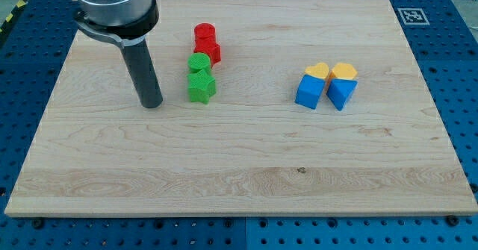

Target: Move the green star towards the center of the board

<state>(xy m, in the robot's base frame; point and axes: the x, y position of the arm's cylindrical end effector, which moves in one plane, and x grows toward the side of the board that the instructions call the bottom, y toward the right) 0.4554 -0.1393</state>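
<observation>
The green star (pixel 201 86) lies on the wooden board (pixel 239 175), left of the middle and toward the view's top. A green cylinder (pixel 199 63) touches it on the top side. My tip (pixel 151 103) rests on the board to the left of the green star, a short gap away, not touching it. The dark rod rises from the tip toward the view's top left.
A red cylinder (pixel 205 34) and a red star-like block (pixel 209 52) sit just above the green cylinder. Right of the middle is a cluster: two yellow blocks (pixel 319 71) (pixel 344 72) above a blue cube (pixel 309 92) and a blue triangular block (pixel 341 93).
</observation>
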